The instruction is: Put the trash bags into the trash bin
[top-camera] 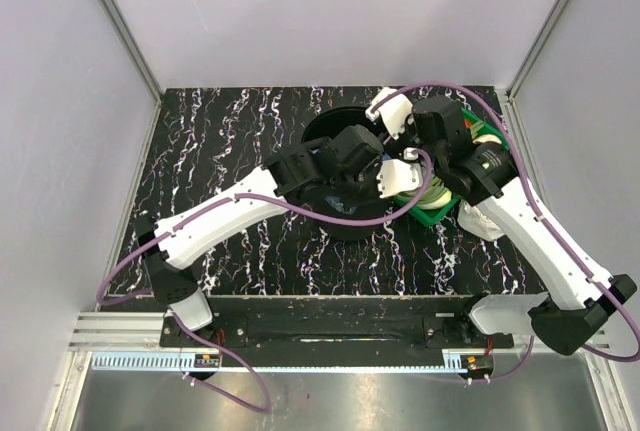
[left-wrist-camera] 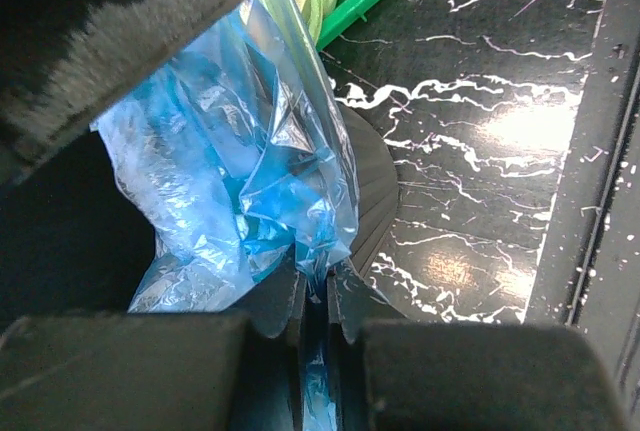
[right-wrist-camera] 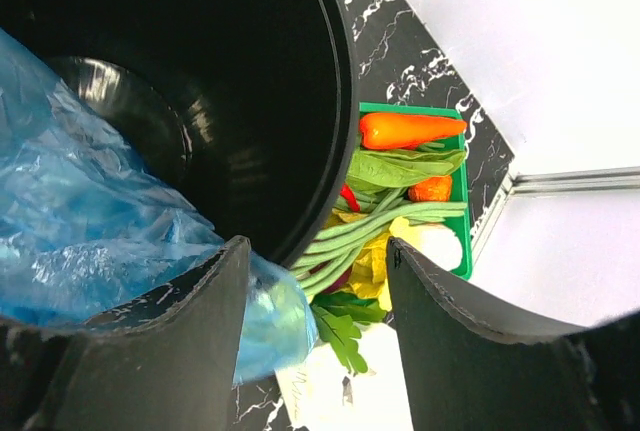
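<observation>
The black trash bin [top-camera: 330, 129] stands at the middle back of the table, and both arms reach over it. In the left wrist view, my left gripper [left-wrist-camera: 318, 286] is shut on a fold of a blue trash bag [left-wrist-camera: 220, 151]. That bag bunches up just above the fingers, against the bin's rim [left-wrist-camera: 375, 191]. The right wrist view looks into the bin [right-wrist-camera: 250, 101], where the blue trash bag [right-wrist-camera: 80, 211] drapes over the rim at the left. My right gripper [right-wrist-camera: 315, 261] is open, with its left finger [right-wrist-camera: 200, 321] against the bag's hanging edge.
A green tray [right-wrist-camera: 462, 201] of vegetables sits right beside the bin, on its right [top-camera: 432, 215]. A white wrinkly lump [top-camera: 478, 219] lies by the tray, under the right arm. The table is black marble-patterned, with walls on three sides.
</observation>
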